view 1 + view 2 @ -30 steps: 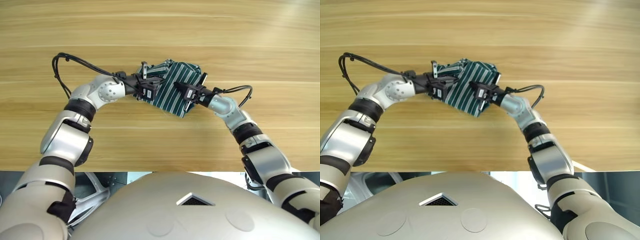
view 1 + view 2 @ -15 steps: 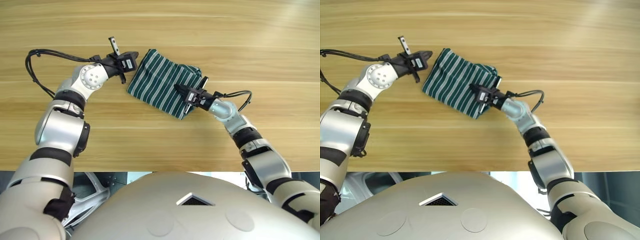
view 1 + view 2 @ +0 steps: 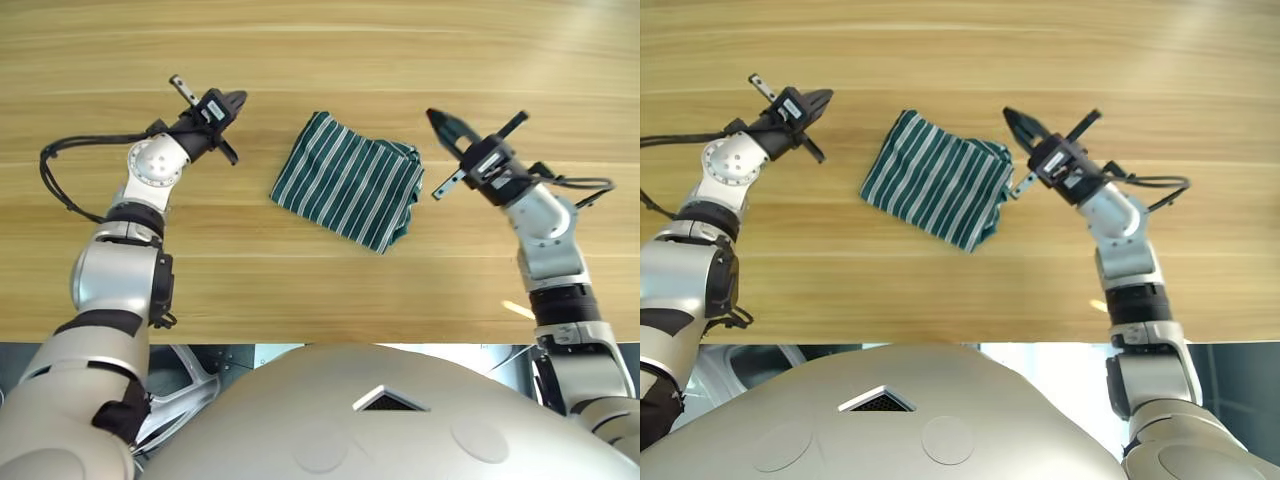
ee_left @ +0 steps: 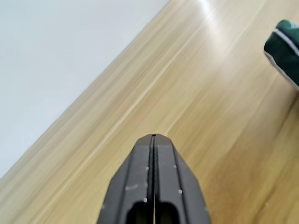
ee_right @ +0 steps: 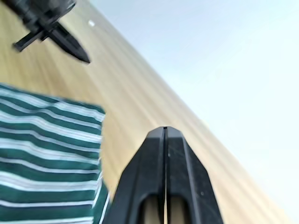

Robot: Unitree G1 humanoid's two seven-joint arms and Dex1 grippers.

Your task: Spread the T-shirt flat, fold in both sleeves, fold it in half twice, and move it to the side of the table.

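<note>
The T-shirt (image 3: pixel 350 186), dark green with white stripes, lies folded into a small rectangle on the wooden table (image 3: pixel 320 280), near its middle. Nothing touches it. My left gripper (image 3: pixel 235 99) hovers to the shirt's left, fingers pressed together and empty; its own view shows the shut fingers (image 4: pixel 153 154) and a corner of the T-shirt (image 4: pixel 286 46). My right gripper (image 3: pixel 434 117) is raised just past the shirt's right edge, also shut and empty. In the right wrist view its shut fingers (image 5: pixel 165 144) point over bare wood beside the T-shirt (image 5: pixel 46 154), with the left gripper (image 5: pixel 84 59) beyond.
Light wood table stretches wide on every side of the shirt. Its near edge (image 3: pixel 320 343) runs across the lower part of the head views. Black cables (image 3: pixel 60 170) loop off the left forearm and another cable (image 3: pixel 585 185) off the right.
Both grippers let go of the shirt and drew back, left one to the left, right one up and to the right. The shirt now lies free, a little further right.
</note>
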